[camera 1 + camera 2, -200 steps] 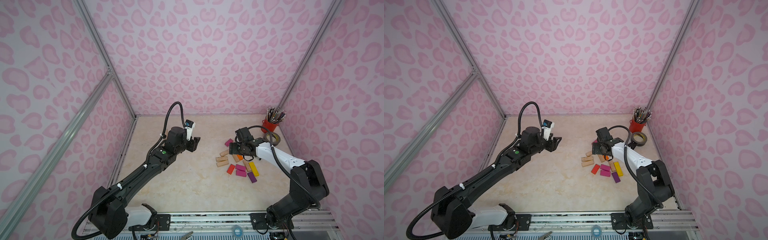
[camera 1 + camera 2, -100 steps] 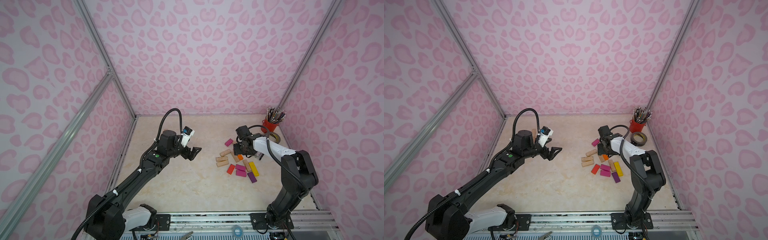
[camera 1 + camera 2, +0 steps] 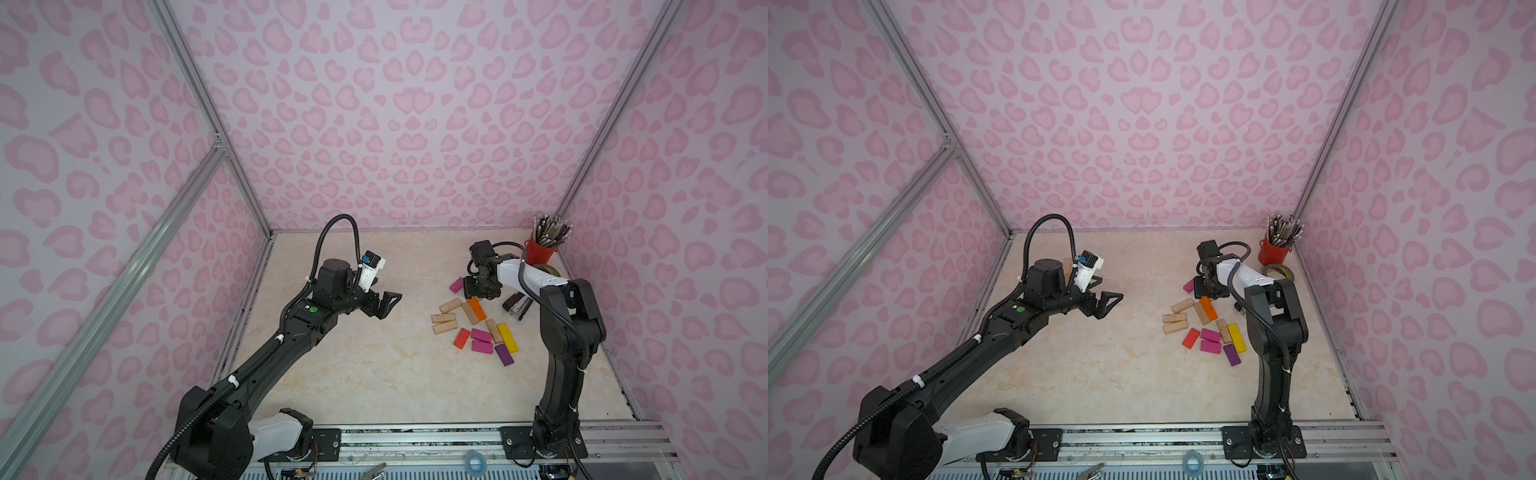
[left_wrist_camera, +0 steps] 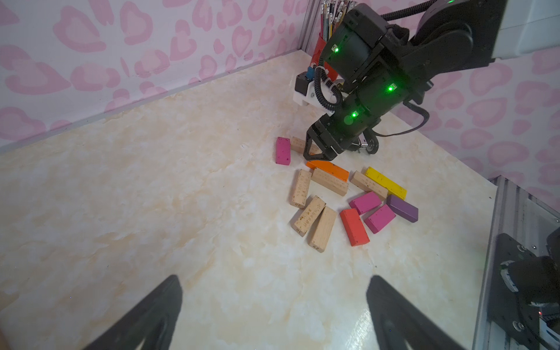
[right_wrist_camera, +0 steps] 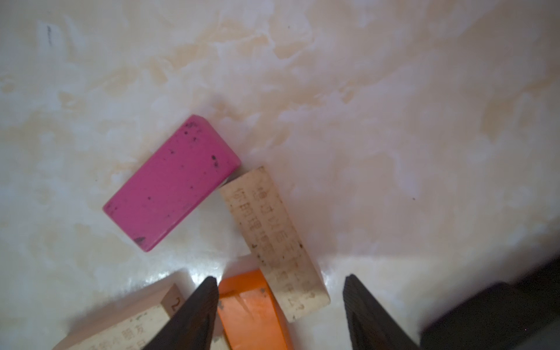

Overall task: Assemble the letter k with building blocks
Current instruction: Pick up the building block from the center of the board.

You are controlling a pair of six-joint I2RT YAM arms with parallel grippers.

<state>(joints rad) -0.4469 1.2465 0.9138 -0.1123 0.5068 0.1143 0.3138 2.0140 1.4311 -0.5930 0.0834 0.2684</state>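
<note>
Jaws on my left gripper [image 4: 274,278] had sprung wide, empty, blocks [image 4: 329,181] well ahead; right gripper [image 5: 280,278] had narrowed, still apart, straddling orange block [image 5: 248,306] and plain block [image 5: 272,236] ends. Pick imminent, I judged; K seemingly begun.

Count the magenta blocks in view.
3. One magenta block lies by the right end effector; two more sit together between the red block and purple block. The right arm may hide others.
</note>
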